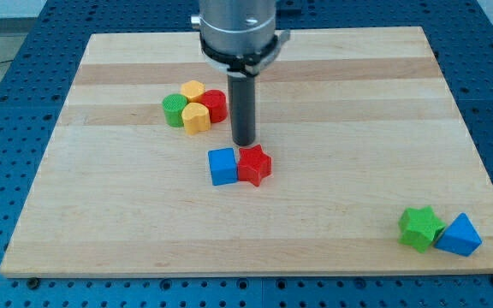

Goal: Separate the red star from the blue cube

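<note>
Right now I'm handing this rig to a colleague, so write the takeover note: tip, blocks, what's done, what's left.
My tip sits just above the red star and blue cube in the view, near the seam between them.
The star and cube lie side by side, touching, at mid-board, cube on the view's left.
Done: nothing yet; the pair is unseparated.
Left: push the star away from the cube, minding the cluster at upper left: green cylinder, two yellow blocks, red cylinder.

No readable text, labels or numbers anywhere.

My tip (243,142) sits just above touching red star (254,165) and blue cube (222,166).
</note>
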